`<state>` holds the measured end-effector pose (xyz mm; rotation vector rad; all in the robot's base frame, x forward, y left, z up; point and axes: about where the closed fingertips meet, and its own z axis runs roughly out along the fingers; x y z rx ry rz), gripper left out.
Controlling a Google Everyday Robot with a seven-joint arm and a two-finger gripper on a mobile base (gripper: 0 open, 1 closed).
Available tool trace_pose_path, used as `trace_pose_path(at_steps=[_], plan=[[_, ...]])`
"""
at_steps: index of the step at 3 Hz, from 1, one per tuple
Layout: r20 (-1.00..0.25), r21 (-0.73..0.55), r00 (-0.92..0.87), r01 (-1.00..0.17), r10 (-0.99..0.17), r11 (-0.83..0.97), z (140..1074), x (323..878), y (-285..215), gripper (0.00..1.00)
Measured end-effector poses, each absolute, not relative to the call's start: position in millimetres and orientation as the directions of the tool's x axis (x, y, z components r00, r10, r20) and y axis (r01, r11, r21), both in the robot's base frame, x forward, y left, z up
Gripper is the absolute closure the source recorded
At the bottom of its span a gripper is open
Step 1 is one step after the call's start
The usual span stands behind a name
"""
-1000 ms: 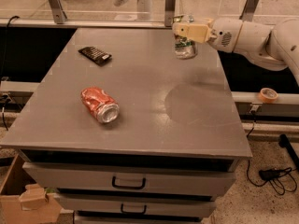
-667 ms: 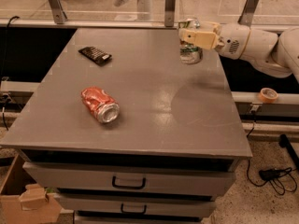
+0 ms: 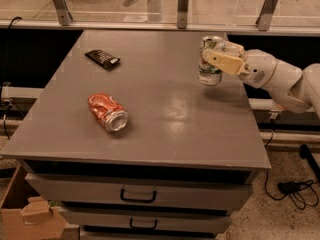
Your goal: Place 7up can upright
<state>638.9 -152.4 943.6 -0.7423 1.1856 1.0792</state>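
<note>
The 7up can [image 3: 209, 73], silver-white with green lettering, stands upright near the right edge of the grey table [image 3: 165, 119]. My gripper [image 3: 216, 53] comes in from the right on a white arm and is shut on the upper part of the can. Its tan fingers [image 3: 223, 61] cover much of the can's upper side. The can's base is at or just above the tabletop; I cannot tell if it touches.
A dented red-orange can [image 3: 107, 112] lies on its side at the table's left middle. A dark flat packet [image 3: 102, 59] lies at the back left. Drawers [image 3: 137, 195] sit under the table. A glass rail with metal posts [image 3: 183, 6] runs behind.
My gripper has carried the 7up can a little nearer and downward along the right side of the table. The red-orange can and the packet have not moved.
</note>
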Motion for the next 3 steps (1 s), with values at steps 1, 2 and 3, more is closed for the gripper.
trace_pose_path(at_steps=[1,2,3], plan=[[-0.962,0.068,0.024,-0.944,0.271,0.324,930.2,625.6,-150.6,0.82],[-0.971,0.051,0.026,-0.949,0.240,0.311,913.0,614.7,-148.1,0.58],[-0.978,0.026,0.039,-0.952,0.206,0.303,899.6,608.5,-150.2,0.35]])
